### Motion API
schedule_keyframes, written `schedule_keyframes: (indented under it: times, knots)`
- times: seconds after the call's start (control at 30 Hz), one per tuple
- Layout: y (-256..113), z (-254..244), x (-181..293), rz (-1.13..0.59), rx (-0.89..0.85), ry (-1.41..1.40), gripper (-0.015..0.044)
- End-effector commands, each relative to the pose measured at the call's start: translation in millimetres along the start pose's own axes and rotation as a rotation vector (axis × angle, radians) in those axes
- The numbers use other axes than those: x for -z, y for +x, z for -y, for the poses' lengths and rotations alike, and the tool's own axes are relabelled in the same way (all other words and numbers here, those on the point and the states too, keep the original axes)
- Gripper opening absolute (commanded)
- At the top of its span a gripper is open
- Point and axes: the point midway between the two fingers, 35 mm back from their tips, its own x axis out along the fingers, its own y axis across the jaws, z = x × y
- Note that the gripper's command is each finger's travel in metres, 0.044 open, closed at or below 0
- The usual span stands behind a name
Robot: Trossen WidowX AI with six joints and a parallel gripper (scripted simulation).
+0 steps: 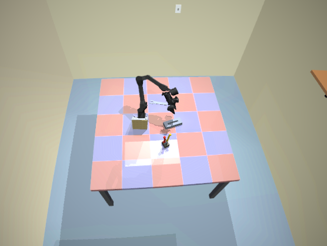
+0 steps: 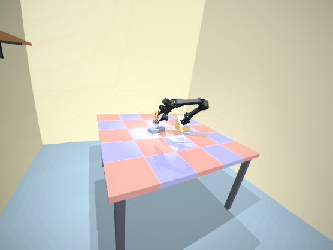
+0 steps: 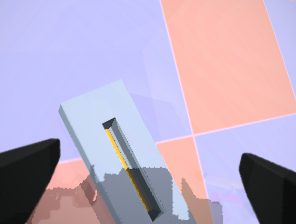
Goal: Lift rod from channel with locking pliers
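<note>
My gripper (image 1: 176, 108) (image 2: 159, 117) (image 3: 150, 154) is open and empty, with its fingers spread wide above the table near the grey channel block (image 1: 179, 123) (image 2: 154, 131) (image 3: 90, 107). The block lies flat. In the wrist view the yellow rod (image 3: 116, 150) lies inside its narrow dark slot, and a shadow covers the block's lower part. The locking pliers (image 1: 169, 137) (image 2: 155, 114) stand upright in the small dark holster (image 1: 165, 145) (image 2: 156, 122), with one yellow and one red handle up. Their jaws are hidden. The pliers are outside the wrist view.
A pale wrench (image 1: 157, 103) (image 2: 179, 142) lies on the checkered table (image 1: 109, 173) (image 2: 129, 176) on the far side of the block from the holster, as seen in the top view. The arm stands on a yellowish base box (image 1: 140, 124) (image 2: 182, 128), beside the block.
</note>
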Motion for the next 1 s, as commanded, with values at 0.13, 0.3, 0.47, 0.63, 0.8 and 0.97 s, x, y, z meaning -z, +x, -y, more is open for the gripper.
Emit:
schedule_keyframes:
  times: [0.13, 0.3, 0.47, 0.63, 0.8, 0.97]
  knots:
    - [-6.1, 62.7, 78.1, -0.665, -0.106, 0.852, 0.044]
    - [-8.7, 64.0, 80.5, -0.7, -0.119, 0.907, 0.044]
    - [-8.7, 64.0, 80.5, -0.7, -0.119, 0.907, 0.044]
    - [-8.7, 64.0, 80.5, -0.7, -0.119, 0.907, 0.044]
    - [1.1, 84.7, 80.7, -0.699, -0.118, 0.907, 0.044]
    - [14.1, 112.6, 81.1, -0.697, -0.117, 0.906, 0.044]
